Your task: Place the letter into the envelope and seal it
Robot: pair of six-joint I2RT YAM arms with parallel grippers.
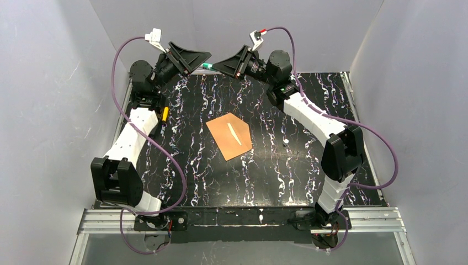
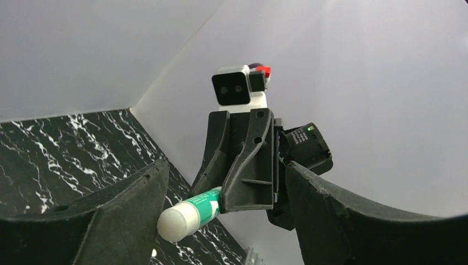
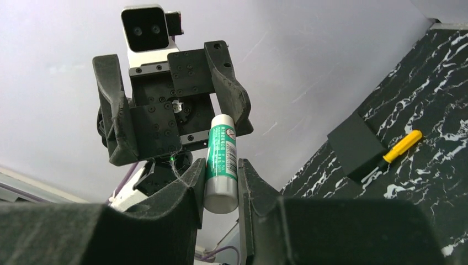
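Top view, envelope (image 1: 229, 136): orange-brown paper, lying flat in the middle of the black marbled desk (image 1: 287, 182), turned askew, with a thin pale strip across it.
Top view, arms: both raised over the far edge. The left end effector (image 1: 198, 59) and right end effector (image 1: 223, 65) meet at a green glue stick (image 1: 206, 65).
Left wrist, left end effector: spread wide, with the glue stick's white end between its fingers.
Right wrist, right end effector: pinching the glue stick's body. A yellow-handled screwdriver (image 3: 400, 146) lies on the desk.
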